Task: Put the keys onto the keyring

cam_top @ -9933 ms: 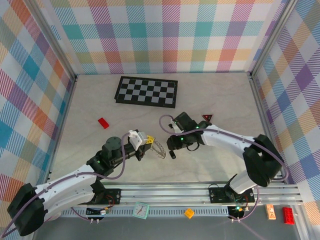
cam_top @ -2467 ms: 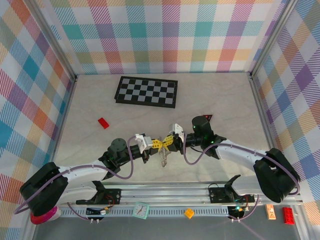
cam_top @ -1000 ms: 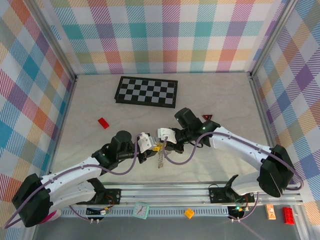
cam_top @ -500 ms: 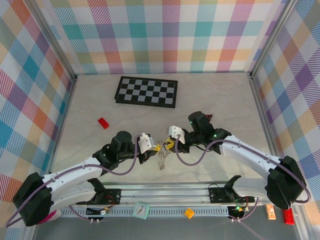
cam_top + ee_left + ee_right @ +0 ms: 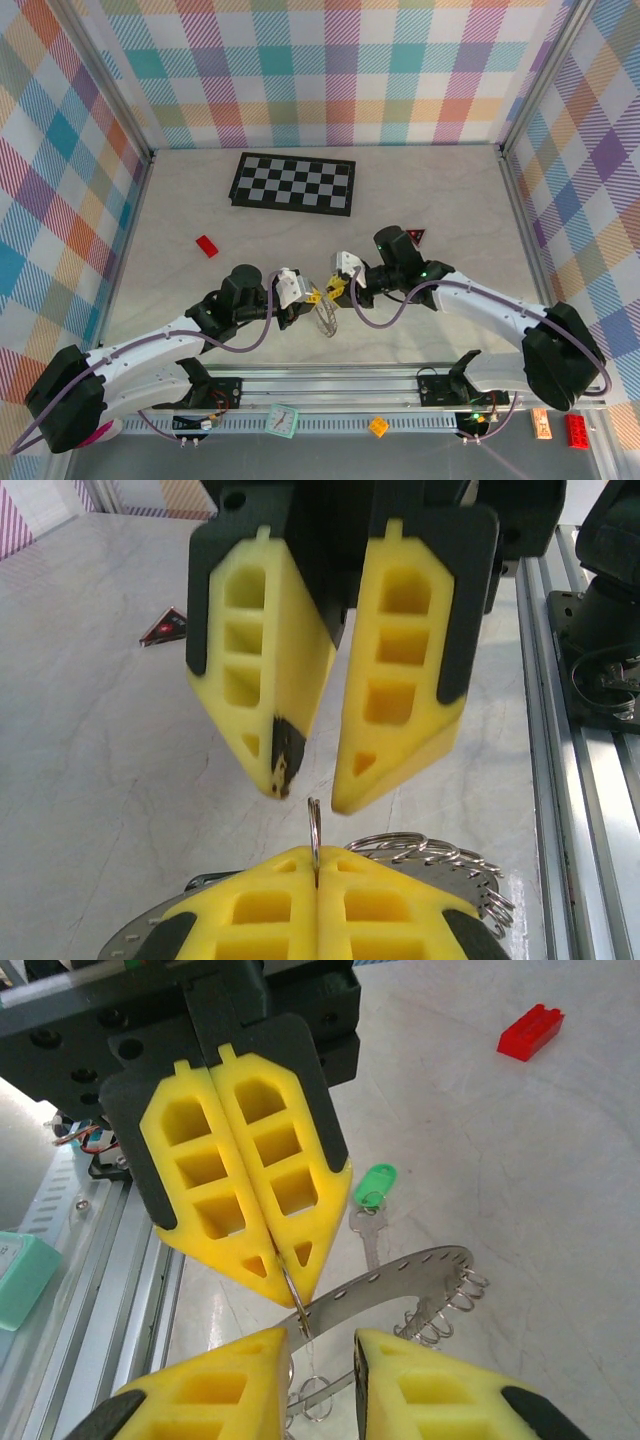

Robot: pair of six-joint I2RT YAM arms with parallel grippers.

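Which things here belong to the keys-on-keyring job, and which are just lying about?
Job: keyring, gripped by a wire loop in the left pincer; green-headed key; right pincer, jaws apart.
Lying about: red brick; red triangle; checkerboard.

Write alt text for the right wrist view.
The left claw, pads shut, pinches a thin wire loop on the keyring, facing the open right claw. A green-headed key lies on the table beyond the ring; a red brick sits farther off.
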